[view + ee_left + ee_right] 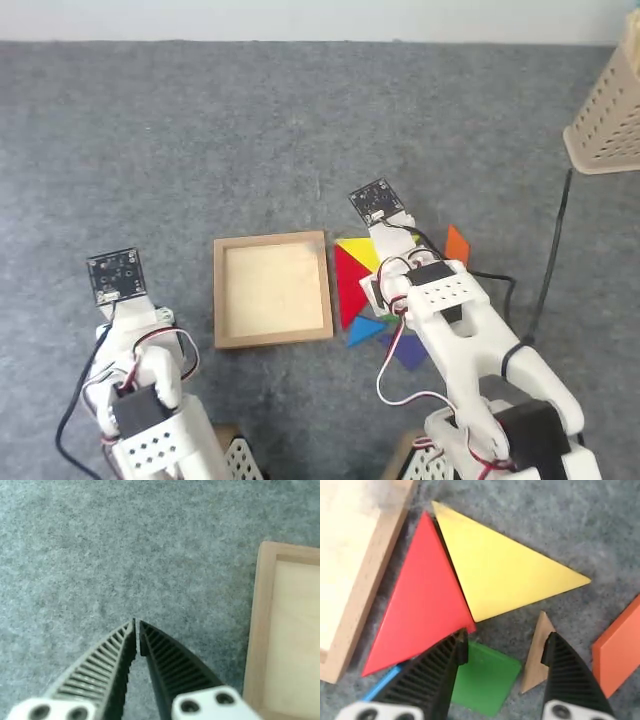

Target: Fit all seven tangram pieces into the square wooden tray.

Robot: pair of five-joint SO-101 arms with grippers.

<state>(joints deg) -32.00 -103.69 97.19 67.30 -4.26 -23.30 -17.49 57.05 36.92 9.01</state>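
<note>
The wooden tray is empty (nothing fitted yet). The right end effector hangs spread over the green piece. The left end effector is pressed together.

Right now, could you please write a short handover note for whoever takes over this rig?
The left gripper is shut on nothing, over the grey carpet beside the square wooden tray.
The right gripper is open and empty, above the green square piece and the plain wooden triangle.
The large red triangle lies next to the tray, with the large yellow triangle against it. The orange piece, blue triangle and purple piece lie nearby on the carpet.
Done: nothing, the tray is empty.
Left: place all seven pieces.
</note>
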